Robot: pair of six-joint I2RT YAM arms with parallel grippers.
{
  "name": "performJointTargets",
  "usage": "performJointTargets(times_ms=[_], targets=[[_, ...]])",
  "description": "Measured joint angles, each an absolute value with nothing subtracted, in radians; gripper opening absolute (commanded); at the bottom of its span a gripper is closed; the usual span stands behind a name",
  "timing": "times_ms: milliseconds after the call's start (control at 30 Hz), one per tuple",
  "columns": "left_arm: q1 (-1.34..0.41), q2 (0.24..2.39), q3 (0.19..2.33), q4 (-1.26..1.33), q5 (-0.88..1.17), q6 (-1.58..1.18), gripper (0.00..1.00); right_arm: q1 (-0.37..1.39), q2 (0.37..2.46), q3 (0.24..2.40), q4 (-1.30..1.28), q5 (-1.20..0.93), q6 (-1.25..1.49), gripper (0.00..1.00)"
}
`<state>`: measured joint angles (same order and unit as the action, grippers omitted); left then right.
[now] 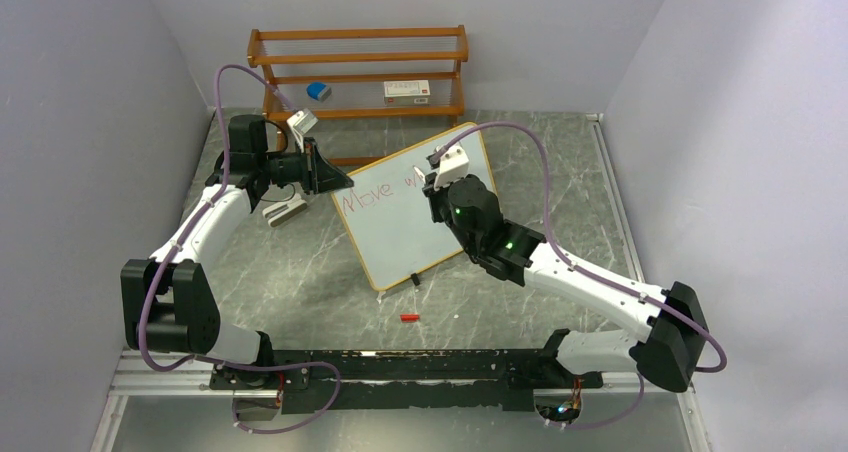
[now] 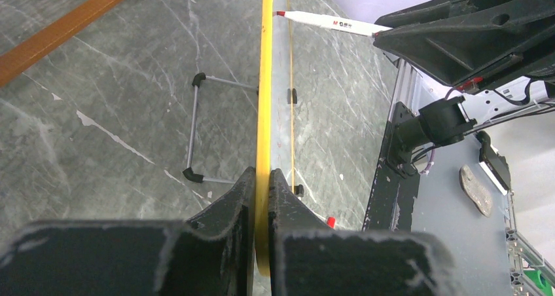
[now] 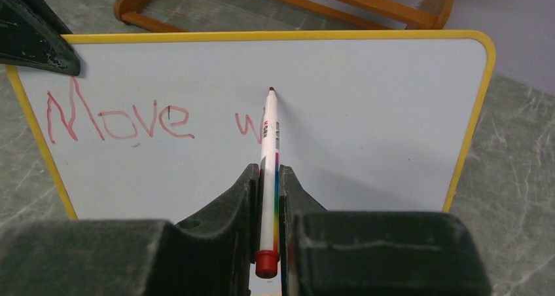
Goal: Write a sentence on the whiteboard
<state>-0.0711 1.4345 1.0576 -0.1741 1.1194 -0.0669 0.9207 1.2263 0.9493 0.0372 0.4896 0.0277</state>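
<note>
The whiteboard (image 1: 400, 222) stands tilted on the grey table, yellow-framed, with "Move w" in red across its top (image 3: 366, 132). My left gripper (image 1: 335, 180) is shut on the board's yellow left edge (image 2: 264, 99), one finger on each face. My right gripper (image 1: 432, 184) is shut on a white marker (image 3: 269, 145) with a red end plug. The marker's red tip sits at the board's face just right of the "w". The marker (image 2: 330, 23) also shows in the left wrist view, its tip close to the board.
A brown slatted shelf rack (image 1: 360, 72) stands behind the board, holding a blue object (image 1: 318, 91) and a white box (image 1: 407, 90). A red marker cap (image 1: 408, 317) lies in front of the board. A grey metal clip-like object (image 1: 283, 211) lies left of the board.
</note>
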Motion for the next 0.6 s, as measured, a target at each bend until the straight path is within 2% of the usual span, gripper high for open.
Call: performJointTargets(times_ms=[600], targets=[[-0.071,1.435,1.058,-0.174,1.12,-0.067,0.05,0.918,1.218,0.95,0.02,0.484,0.041,0.0]])
